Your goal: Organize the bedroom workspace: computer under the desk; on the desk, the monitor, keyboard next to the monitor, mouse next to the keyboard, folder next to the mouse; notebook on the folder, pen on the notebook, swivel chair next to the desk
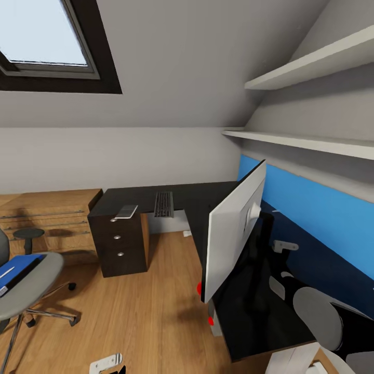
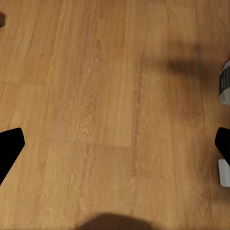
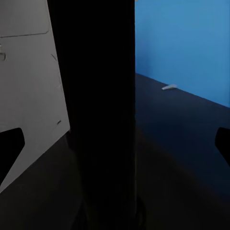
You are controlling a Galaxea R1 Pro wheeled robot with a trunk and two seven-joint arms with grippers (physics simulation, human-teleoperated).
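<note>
Overhead, keyboard (image 1: 163, 204) on desk (image 1: 208, 195), monitor (image 1: 234, 228) nearer

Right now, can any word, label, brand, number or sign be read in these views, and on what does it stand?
None can be read.
Keyboard on the desk: key legends too small to tell.
Monitor: its pale back is plain, no brand visible.
Blue folder on the swivel chair: no readable title.

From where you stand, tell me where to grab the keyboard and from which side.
Grip the keyboard across its narrow width, coming straight down from above. It lies flat on the desk, long axis pointing away from you, so its long edges are probably the only faces the fingers can close on.
</note>
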